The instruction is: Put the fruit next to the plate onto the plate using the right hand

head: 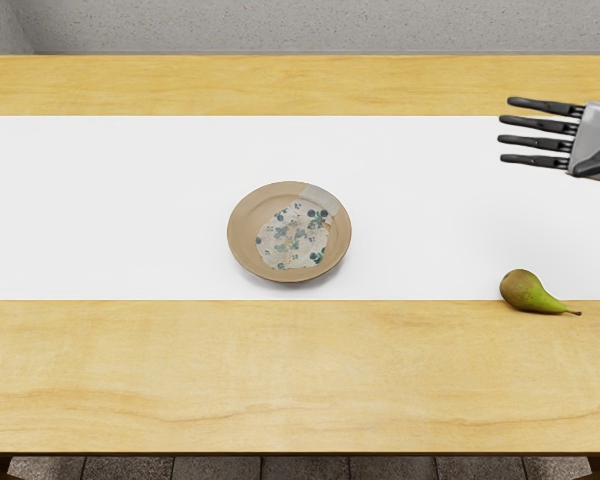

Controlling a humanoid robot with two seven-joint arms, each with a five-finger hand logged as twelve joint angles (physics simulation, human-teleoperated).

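A green-brown pear [529, 291] lies on its side at the front edge of the white runner, far right, with its stem pointing right. A brown plate [242, 225] with a flowered centre sits in the middle of the table, well to the pear's left and holding nothing. My right hand [533, 132] comes in from the right edge at the back, fingers stretched straight out to the left and holding nothing. It hovers well behind the pear, apart from it. The left arm is out of view.
A white runner [120, 200] crosses the wooden table [280, 380] from left to right. The table's far edge meets a grey wall; its near edge runs along the bottom of the picture.
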